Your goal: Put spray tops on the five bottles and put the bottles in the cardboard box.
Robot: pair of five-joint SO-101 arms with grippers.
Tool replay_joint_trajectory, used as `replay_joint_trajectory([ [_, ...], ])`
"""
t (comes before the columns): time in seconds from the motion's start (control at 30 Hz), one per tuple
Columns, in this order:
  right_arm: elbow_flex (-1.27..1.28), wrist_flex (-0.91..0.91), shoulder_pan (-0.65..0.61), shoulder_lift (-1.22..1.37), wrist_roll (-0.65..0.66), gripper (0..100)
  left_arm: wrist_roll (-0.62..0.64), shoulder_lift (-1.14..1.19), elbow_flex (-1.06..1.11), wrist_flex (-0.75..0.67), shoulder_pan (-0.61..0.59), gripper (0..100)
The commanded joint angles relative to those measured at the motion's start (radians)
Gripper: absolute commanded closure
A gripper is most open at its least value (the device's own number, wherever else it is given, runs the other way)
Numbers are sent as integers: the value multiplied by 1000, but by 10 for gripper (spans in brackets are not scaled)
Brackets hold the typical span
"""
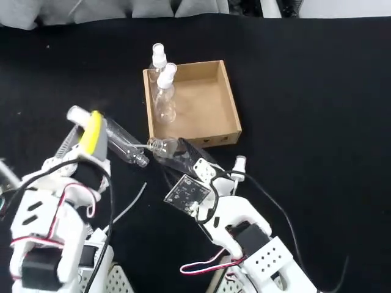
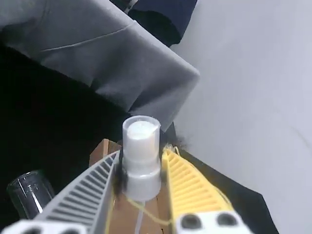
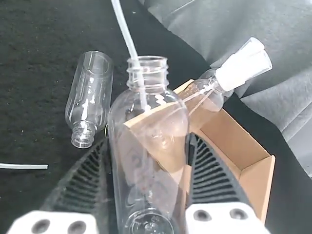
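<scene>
Left gripper point(image 2: 141, 157) clamps spray top point(image 2: 140, 134); right gripper point(image 3: 148, 142) clamps bottle point(image 3: 156, 114); keep tube point(image 3: 128, 43) centred in neck, then seat squarely.

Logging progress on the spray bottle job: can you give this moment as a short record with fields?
Boxed: two capped bottles, at the cardboard box left wall
Left gripper: shut on a spray top
Right gripper: shut on an open bottle, a tube in its neck
On table: one lying bottle, uncapped; a loose spray top; a loose tube
</scene>
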Motion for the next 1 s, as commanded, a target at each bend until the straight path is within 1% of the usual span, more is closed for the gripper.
replay_joint_trajectory([
  [0.0,-2,-35,-18,-22,3,921,-17,-8,50,-94,13,971],
  [0.13,-1,-35,-18,-22,3,921,-15,-15,110,-163,13,971],
  [0.27,-1,-32,-18,-22,2,921,-12,-15,120,-169,19,971],
  [0.47,-1,-34,-14,-22,-75,921,-12,-15,128,-163,117,971],
  [0.83,-1,-32,-14,-22,-78,921,-12,-9,157,-170,205,971],
  [0.97,-1,-34,-14,-22,-135,921,-11,-12,196,-199,248,971],
])
